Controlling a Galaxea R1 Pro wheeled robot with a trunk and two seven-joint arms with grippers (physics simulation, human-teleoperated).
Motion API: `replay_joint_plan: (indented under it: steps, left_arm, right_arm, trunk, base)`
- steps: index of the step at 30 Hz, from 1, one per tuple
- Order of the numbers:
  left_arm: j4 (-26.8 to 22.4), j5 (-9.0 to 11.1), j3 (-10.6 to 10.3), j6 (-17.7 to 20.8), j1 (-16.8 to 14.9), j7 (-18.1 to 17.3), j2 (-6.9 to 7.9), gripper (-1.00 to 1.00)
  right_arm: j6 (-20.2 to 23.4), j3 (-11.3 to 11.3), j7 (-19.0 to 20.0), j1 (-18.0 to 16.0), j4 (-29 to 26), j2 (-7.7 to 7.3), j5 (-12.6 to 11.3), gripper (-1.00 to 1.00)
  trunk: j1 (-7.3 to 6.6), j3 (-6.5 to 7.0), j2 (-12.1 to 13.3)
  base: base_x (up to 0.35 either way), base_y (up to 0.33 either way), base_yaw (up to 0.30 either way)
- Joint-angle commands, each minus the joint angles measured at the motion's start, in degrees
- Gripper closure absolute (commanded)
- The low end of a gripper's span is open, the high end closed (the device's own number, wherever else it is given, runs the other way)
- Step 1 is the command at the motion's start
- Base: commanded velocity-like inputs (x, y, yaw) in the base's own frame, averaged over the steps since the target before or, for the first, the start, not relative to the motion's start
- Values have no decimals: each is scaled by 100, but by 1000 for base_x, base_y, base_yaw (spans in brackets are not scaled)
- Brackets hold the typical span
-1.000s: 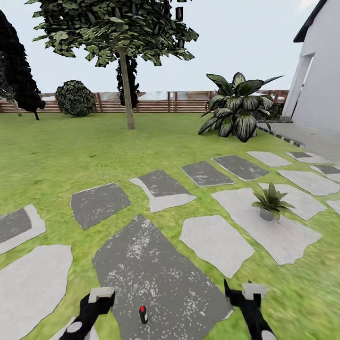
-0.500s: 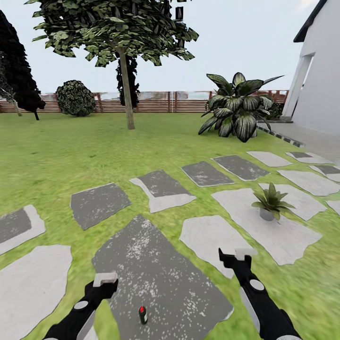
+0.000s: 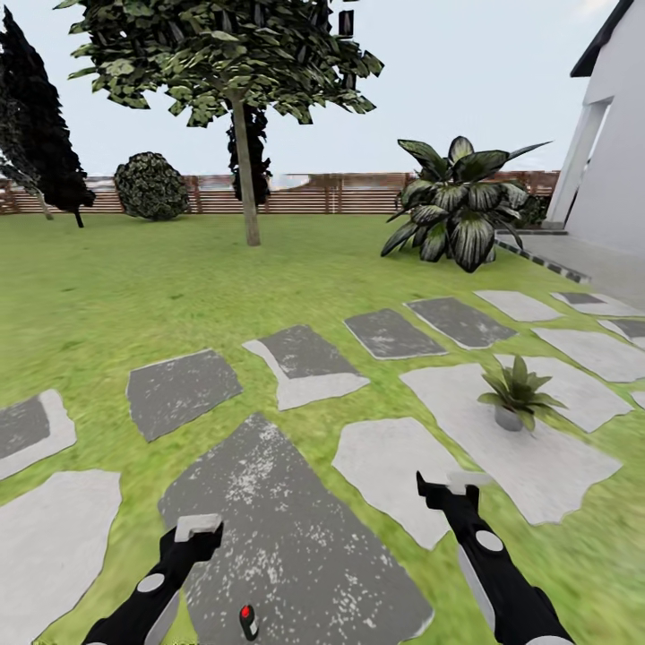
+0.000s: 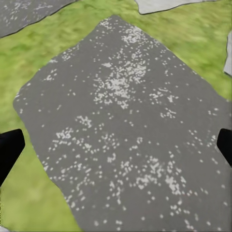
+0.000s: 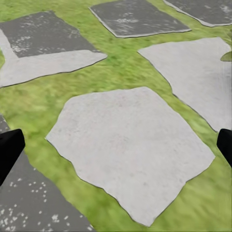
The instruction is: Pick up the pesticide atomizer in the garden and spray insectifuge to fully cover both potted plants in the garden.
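**A:** Where does your atomizer stand from the grippers?

**B:** The pesticide atomizer (image 3: 248, 622) stands upright on the large dark grey stepping stone (image 3: 296, 537), at the very bottom of the head view. It lies between your two arms, nearer the left gripper (image 3: 199, 528) than the right gripper (image 3: 448, 488), and closer to the robot than either set of fingertips. You see its dark body and the red mark on top; nothing touches it.

**A:** And the grippers themselves?

**B:** Both are empty. In the left wrist view your black fingertips (image 4: 9, 152) sit at the two side edges with the speckled dark stone between them, so the jaws are spread wide. The right wrist view is the same: fingertips (image 5: 9, 150) far apart, a pale grey stepping stone (image 5: 130, 150) with grass around it lying beyond them.

**A:** The plants?

**B:** One potted plant (image 3: 517, 396) stands upright in a small grey pot on a pale stone (image 3: 502, 443), ahead of your right gripper and off to its right, well apart from it. Farther beyond it a big striped-leaved shrub (image 3: 461, 210) grows near the brown slatted fence (image 3: 305, 193), with a tree (image 3: 244, 116) on the lawn ahead of your left gripper.
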Motion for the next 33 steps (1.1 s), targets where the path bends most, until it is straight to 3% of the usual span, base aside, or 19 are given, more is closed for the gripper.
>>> replay_joint_plan:
  steps: [1, 6, 13, 23, 33]
  left_arm:
    - [7, 12, 6, -29, -4, 0, -5, -100]
    - [7, 12, 0, -366, 2, 13, -15, -100]
    - [7, 15, 8, -416, 7, 5, -3, -100]
    - [12, 15, 10, -427, 9, -37, 25, -100]
    - [24, 16, 4, -435, 24, -68, 39, -100]
  right_arm:
    - [-17, -4, 1, -2, 3, 3, 7, -100]
    - [-16, -12, -1, 3, 2, -6, -7, -100]
    - [-11, -13, 11, 4, 3, -21, 4, -100]
    - [-19, -13, 17, 5, 7, -22, 11, -100]
    - [-20, -13, 17, 4, -9, -22, 7, -100]
  trunk:
    - [0, -5, -2]
    - [0, -5, -2]
    - [0, -5, -2]
    - [0, -5, -2]
    - [219, -185, -403]
  base:
    - [53, -81, 222]
    - [-58, -45, 79]
    - [-264, -135, -4]
    - [-38, -22, -213]
    - [-1, 0, -28]
